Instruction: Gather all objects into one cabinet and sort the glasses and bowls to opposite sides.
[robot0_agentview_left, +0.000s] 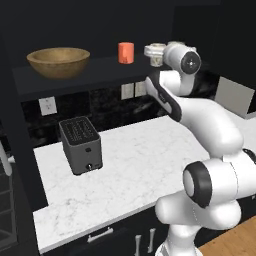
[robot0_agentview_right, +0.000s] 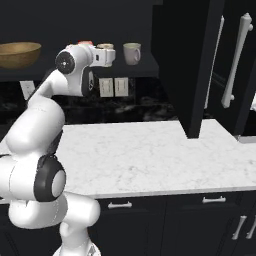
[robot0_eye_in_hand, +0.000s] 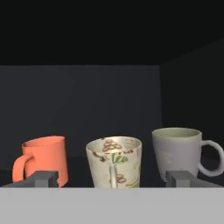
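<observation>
Cups stand in a row on the dark inner shelf (robot0_agentview_left: 100, 67) of the black wall cabinet, and our two-finger gripper (robot0_eye_in_hand: 113, 178) is raised to face them. From the hand camera we see three vessels side by side: an orange cup (robot0_eye_in_hand: 43, 158) with a handle on its left, a cream mottled mug (robot0_eye_in_hand: 114, 162) printed with the word "tea" in the middle, and a pale grey-white mug (robot0_eye_in_hand: 178, 152) with its handle to the right. Our two dark fingertips (robot0_eye_in_hand: 43, 178) stand wide apart, one below the orange cup and one below the pale mug, with the cream mug in the gap between them; the fingers are spread and hold nothing. We cannot tell whether they touch any cup.

In the left base view, a wide, shallow bowl of light brown wood (robot0_agentview_left: 58, 61) sits at the left end of the same shelf, well apart from the orange cup, with the white arm reaching up to the right of it. A dark grey toaster (robot0_agentview_left: 80, 145) rests on the white marble counter (robot0_agentview_left: 135, 160) below. In the right base view, the pale mug stands just beyond the hand, and a tall black cabinet door (robot0_agentview_right: 192, 65) with a long silver bar handle (robot0_agentview_right: 216, 52) hangs open to the right.
</observation>
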